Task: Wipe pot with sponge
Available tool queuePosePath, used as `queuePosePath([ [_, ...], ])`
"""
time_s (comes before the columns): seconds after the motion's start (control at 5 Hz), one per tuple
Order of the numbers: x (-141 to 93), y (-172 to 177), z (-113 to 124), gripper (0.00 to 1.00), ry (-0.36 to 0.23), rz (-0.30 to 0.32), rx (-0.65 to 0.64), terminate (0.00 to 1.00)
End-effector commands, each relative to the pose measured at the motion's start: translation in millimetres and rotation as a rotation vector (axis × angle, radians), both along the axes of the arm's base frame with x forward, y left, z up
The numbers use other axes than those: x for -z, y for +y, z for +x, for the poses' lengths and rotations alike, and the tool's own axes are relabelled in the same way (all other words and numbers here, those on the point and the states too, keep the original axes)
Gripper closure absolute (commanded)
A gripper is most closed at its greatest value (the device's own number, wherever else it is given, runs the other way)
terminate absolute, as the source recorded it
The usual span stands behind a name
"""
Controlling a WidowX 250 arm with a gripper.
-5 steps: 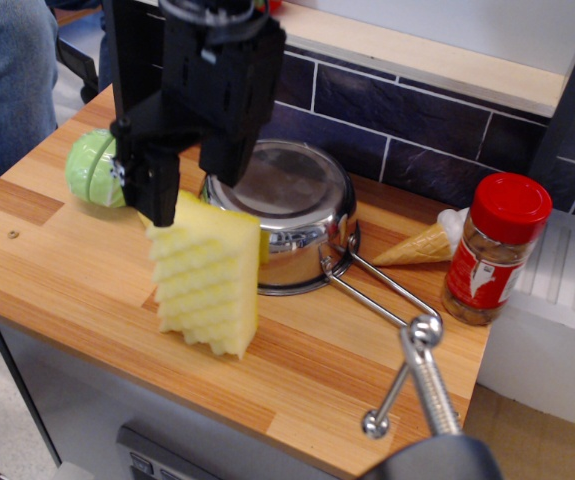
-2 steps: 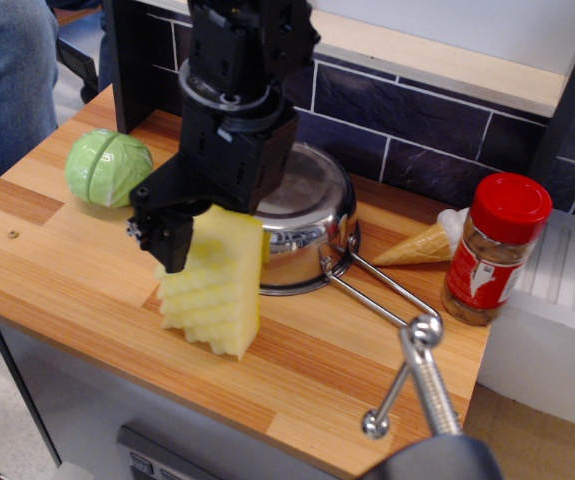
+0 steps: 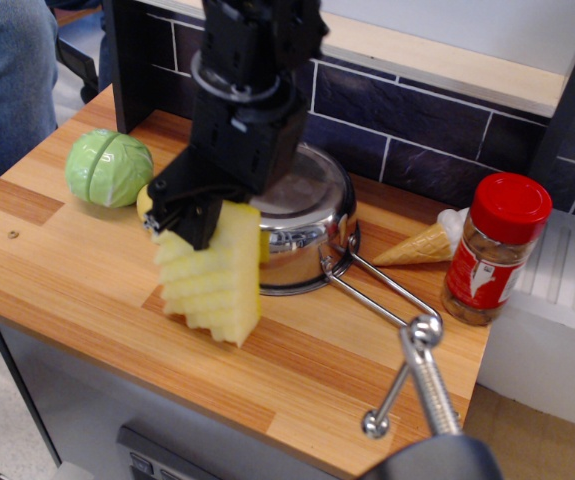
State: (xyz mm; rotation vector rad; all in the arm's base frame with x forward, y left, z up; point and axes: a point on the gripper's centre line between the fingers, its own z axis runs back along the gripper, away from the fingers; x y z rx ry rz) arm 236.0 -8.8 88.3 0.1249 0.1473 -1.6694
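The pot is a shiny steel saucepan standing on the wooden counter, its wire loop handle pointing to the front right. The sponge is a pale yellow ridged foam block held on edge just in front and left of the pot, its lower edge near or on the counter. My black gripper comes down from above and is shut on the sponge's top edge. The arm hides the pot's left rim.
A green cabbage-like ball lies at the left. A small yellow ball peeks out behind the gripper. A toy ice-cream cone and a red-capped spice jar stand at the right. A dark tiled wall runs behind. A metal clamp sits at the front edge.
My gripper has moved down and closed on the sponge. The green ball is now fully uncovered.
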Motion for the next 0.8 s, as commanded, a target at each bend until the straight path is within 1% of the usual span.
queuePosePath([
  [0.0, -79.1, 27.8, 31.5, 1.0, -0.137, -0.105, -0.206, 0.0],
  [0.2, -92.3, 33.8, 46.0, 1.0, -0.121, -0.131, -0.284, 0.0],
  [0.4, -78.9, 29.1, 56.4, 1.0, -0.029, -0.135, -0.32, 0.0],
  [0.6, -61.2, 25.5, 62.3, 1.0, -0.039, -0.066, -0.345, 0.0],
])
